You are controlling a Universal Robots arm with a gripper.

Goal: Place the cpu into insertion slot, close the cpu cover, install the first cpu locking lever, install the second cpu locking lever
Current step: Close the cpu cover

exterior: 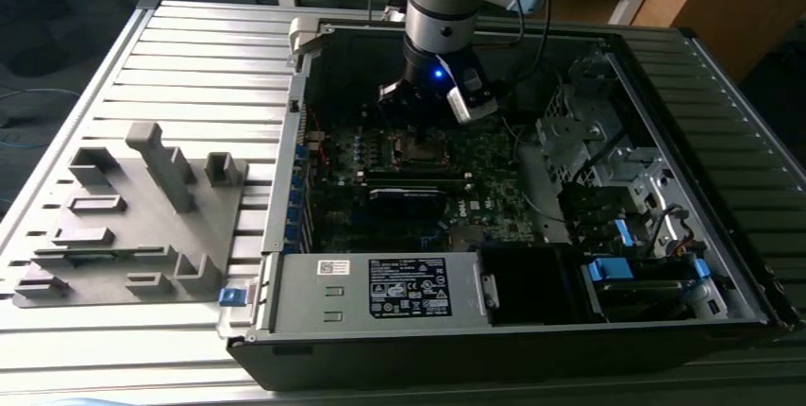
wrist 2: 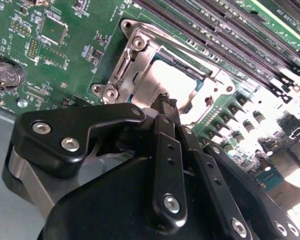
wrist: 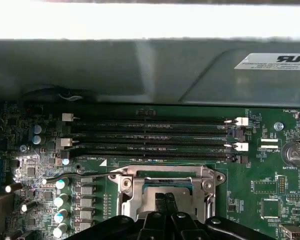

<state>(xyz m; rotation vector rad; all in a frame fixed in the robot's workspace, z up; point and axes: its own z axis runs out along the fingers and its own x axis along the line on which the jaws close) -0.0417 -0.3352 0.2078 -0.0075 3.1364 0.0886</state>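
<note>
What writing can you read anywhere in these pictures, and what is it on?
Black label on the power supply, exterior view: print too small to read.
White sticker on the grey panel, first wrist view: blurred, unreadable.
White lettering on the circuit board, first wrist view: mostly too small to read, but "BATTERY1" can be made out beside the coin cell.

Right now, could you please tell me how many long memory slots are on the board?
At least 8 slots, in banks on both sides of the cpu cover.
</note>
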